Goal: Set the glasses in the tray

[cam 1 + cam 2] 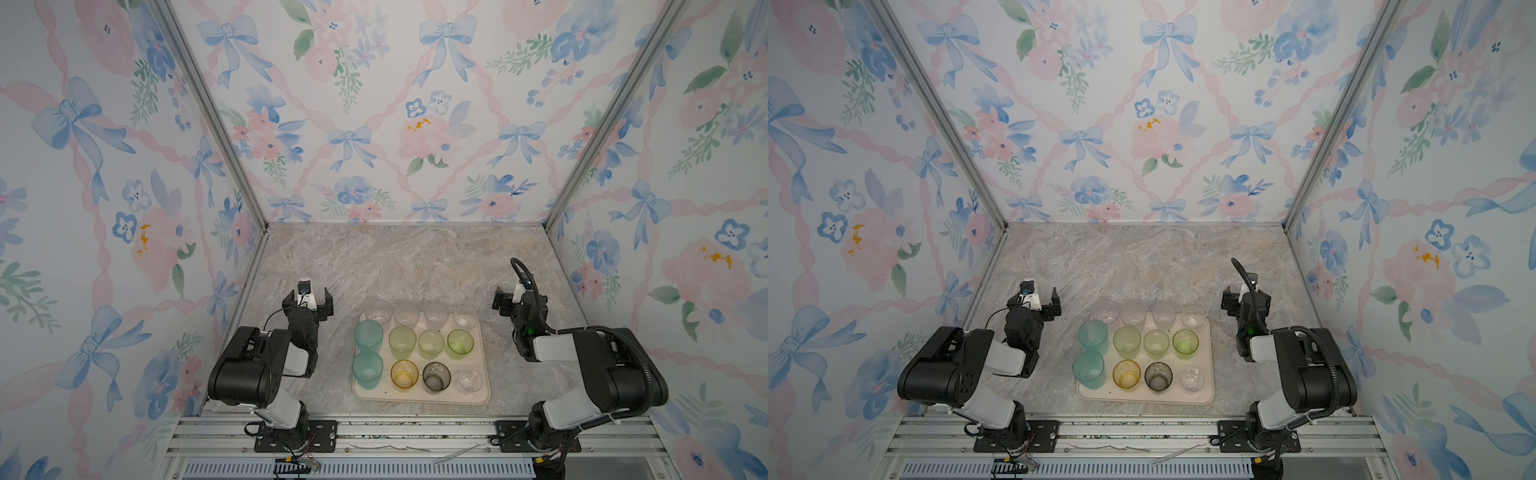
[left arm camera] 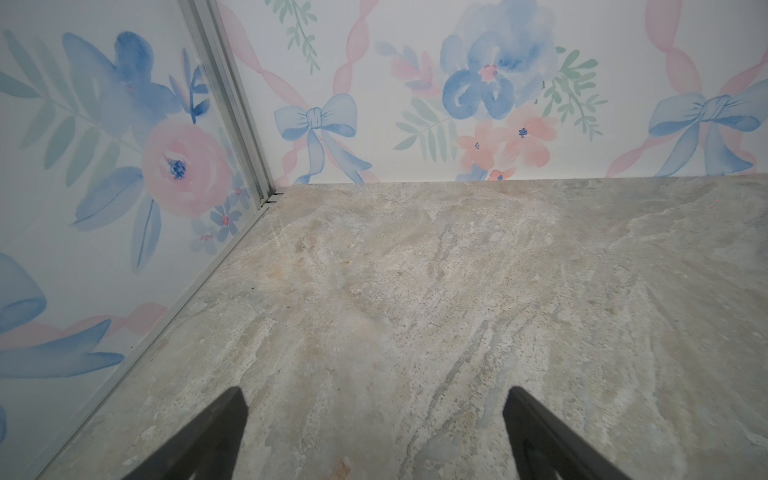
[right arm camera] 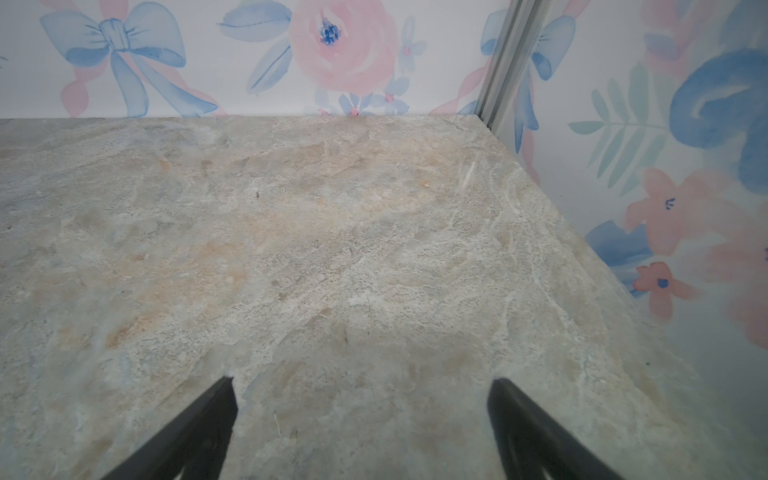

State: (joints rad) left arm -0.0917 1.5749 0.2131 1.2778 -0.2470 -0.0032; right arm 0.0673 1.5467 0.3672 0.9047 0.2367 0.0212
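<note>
- marble-look table (image 1: pixel 395 266), floral walls (image 1: pixel 374 104) on three sides.
- tray (image 1: pixel 419 398) flat on table near front edge, between the two arms.
- glasses (image 1: pixel 431 343): twelve, all upright inside tray, three rows of four.
- far row: clear four (image 1: pixel 406 313).
- middle row, left to right: teal glass (image 1: pixel 368 336), pale green pair (image 1: pixel 402 340), bright green glass (image 1: pixel 460 343).
- near row, left to right: other teal (image 1: pixel 367 370), amber glass (image 1: pixel 404 374), grey glass (image 1: pixel 436 376), lone clear glass (image 1: pixel 469 380).
- both teal ones taller than the rest, close together; touching or not, cannot tell.
- left gripper (image 1: pixel 308 303) above bare table, left of tray's far corner. jaws spread wide, nothing between. in left wrist view its fingers (image 2: pixel 208 440) frame only table.
- right gripper (image 1: pixel 513 301) above bare table, right of tray's far corner. jaws released too, empty. in right wrist view its fingertips (image 3: pixel 199 432) stand well apart over table.
</note>
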